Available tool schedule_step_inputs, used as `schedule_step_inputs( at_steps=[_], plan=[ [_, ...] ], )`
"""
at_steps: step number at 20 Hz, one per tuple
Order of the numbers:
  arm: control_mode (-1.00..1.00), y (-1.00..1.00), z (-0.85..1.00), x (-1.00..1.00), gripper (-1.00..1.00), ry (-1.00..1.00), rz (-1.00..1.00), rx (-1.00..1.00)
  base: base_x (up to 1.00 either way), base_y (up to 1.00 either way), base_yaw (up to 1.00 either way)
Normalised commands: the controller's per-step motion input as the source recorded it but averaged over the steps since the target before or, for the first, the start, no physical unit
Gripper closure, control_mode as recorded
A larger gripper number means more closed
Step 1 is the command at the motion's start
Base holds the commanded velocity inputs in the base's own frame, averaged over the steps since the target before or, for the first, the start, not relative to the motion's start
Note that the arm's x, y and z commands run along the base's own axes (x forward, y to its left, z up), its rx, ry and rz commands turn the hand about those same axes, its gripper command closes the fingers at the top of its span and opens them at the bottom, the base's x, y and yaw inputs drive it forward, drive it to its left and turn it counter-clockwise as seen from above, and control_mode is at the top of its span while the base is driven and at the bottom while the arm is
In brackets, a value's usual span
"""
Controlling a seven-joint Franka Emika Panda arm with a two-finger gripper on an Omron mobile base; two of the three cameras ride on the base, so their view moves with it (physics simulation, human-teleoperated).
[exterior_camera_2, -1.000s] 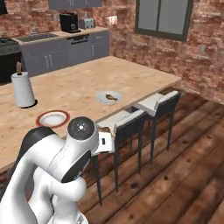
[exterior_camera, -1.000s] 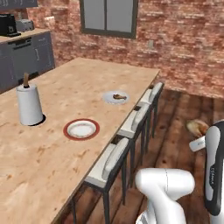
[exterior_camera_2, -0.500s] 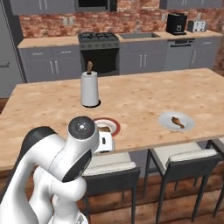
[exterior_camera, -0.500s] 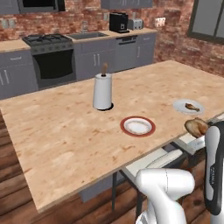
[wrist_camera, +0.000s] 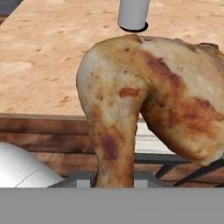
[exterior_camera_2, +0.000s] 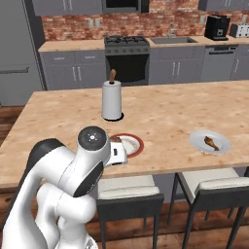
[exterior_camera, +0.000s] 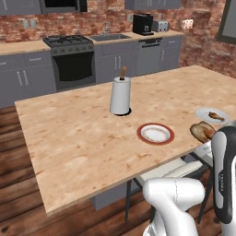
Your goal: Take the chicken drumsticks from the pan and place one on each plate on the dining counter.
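Claw: my gripper (wrist_camera: 114,183) is clamped on a chicken drumstick (wrist_camera: 148,105), pinching the thin bone end while the meaty end bulges up in the hand view.
Held piece: in the left base view this drumstick (exterior_camera: 202,131) hangs off the near edge of the dining counter (exterior_camera: 83,133), just right of the red-rimmed plate.
Red-rimmed plate (exterior_camera: 155,133): bare, near the counter's near edge, in front of the paper towel roll (exterior_camera: 120,95).
Pale-rimmed plate (exterior_camera_2: 209,142): to the right of the red-rimmed one, already carrying the other drumstick (exterior_camera_2: 211,142).
Done: one plate is served, I judge.
Left: carry my piece over the red-rimmed plate, lower it and let go.
Beyond: the stove (exterior_camera_2: 127,58) stands against the far brick wall.
Pan: I cannot make it out.
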Motion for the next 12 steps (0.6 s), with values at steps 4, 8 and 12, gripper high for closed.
schedule_step_inputs(
  at_steps=[4, 8, 12],
  plan=[
    [1.00, 0.00, 0.00, 0.00, 1.00, 0.00, 0.00, 0.00, 0.00, 0.00, 0.00],
    [1.00, 0.00, 0.00, 0.00, 1.00, 0.00, 0.00, 0.00, 0.00, 0.00, 0.00],
    [1.00, 0.00, 0.00, 0.00, 1.00, 0.00, 0.00, 0.00, 0.00, 0.00, 0.00]
  ],
)
